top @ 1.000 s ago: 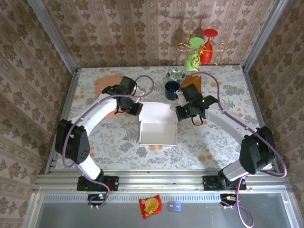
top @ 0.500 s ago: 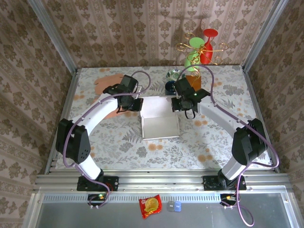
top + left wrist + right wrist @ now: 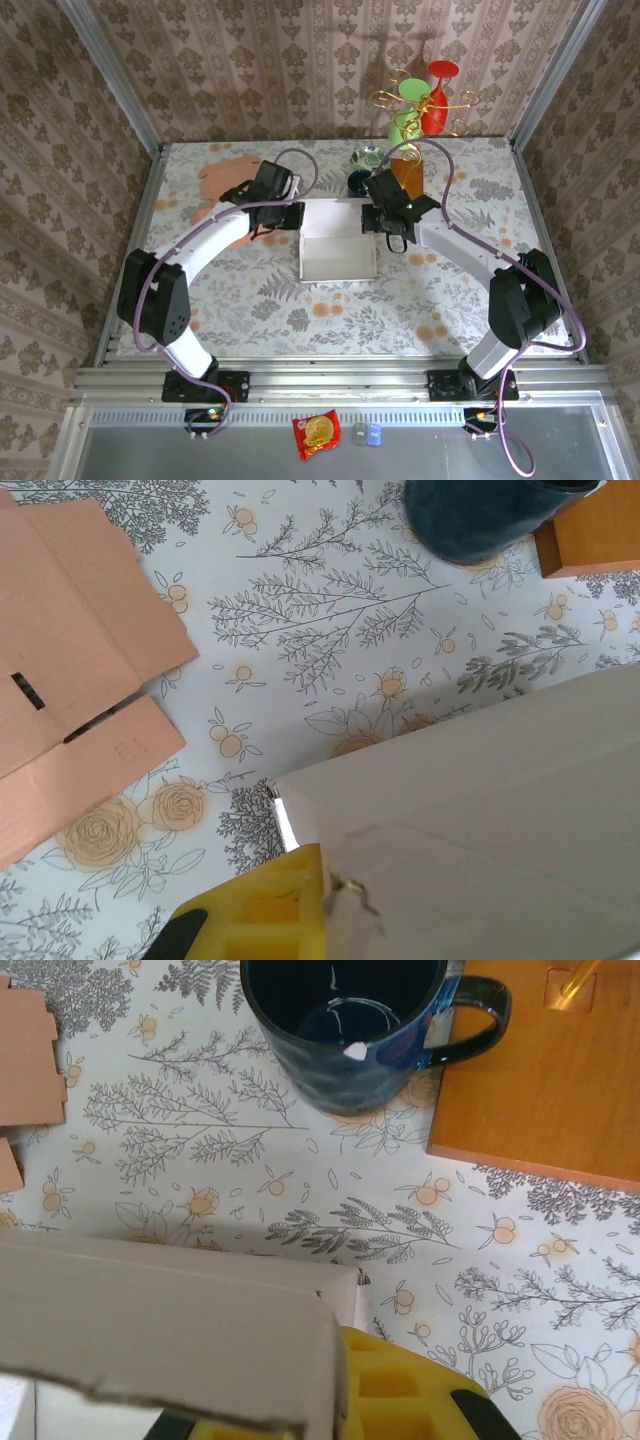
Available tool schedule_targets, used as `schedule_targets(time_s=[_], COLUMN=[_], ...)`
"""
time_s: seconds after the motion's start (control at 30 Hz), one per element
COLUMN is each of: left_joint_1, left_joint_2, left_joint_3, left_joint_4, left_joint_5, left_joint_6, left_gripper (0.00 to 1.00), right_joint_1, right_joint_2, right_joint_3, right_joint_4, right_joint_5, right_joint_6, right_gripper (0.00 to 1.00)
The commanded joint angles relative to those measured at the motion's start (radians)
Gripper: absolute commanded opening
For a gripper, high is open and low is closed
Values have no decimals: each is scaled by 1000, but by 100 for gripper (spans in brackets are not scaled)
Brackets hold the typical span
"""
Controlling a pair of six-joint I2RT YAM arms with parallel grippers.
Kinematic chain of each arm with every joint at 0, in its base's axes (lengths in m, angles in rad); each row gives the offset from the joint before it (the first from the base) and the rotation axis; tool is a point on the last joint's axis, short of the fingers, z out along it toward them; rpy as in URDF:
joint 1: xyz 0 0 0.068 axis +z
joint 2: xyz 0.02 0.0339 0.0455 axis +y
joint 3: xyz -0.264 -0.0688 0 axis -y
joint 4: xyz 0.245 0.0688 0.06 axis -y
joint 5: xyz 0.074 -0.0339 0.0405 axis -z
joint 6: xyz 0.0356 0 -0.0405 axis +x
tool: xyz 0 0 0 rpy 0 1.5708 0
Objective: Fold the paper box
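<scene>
Two hands hold the paper box (image 3: 338, 255), which sits mid-desk (image 3: 260, 310), nearer the far edge than the near one. The left hand (image 3: 290, 215) is clamped on the raised lid's far-left corner, and the right hand (image 3: 372, 220) on its far-right corner. Expect light, thin card: stiff across panels, weak at creases, easily crumpled. Grip close to the corners and move both sides together.

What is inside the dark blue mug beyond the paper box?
The dark blue mug looks empty: a glossy dark bottom with light reflections, nothing lying in it. Its far inner wall is cut off by the right wrist picture's edge.
</scene>
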Motion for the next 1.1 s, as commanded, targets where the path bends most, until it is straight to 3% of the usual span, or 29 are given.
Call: schedule_targets(time_s=[0.0, 0.4, 0.63, 0.9, 1.07], left_joint_1=[-30, -83, -103, -126, -142], left_joint_2=[-67, -143, -151, -137, -135], left_joint_3=[-71, -244, -377, -466, -493], left_joint_4=[182, 405, 627, 766, 770], left_joint_5=[86, 99, 86, 61, 51], left_joint_6=[6, 26, 4, -2, -5], left_gripper=[0, 0, 0, 0, 0], right_joint_1=[21, 41, 49, 50, 59], right_joint_2=[-46, -171, -204, -211, -224], right_joint_3=[-58, -302, -435, -515, -533], right_joint_4=[188, 472, 634, 680, 649], right_joint_5=[-71, -53, -54, -56, -41], right_joint_6=[13, -23, -44, -57, -60], right_gripper=[0, 0, 0, 0, 1])
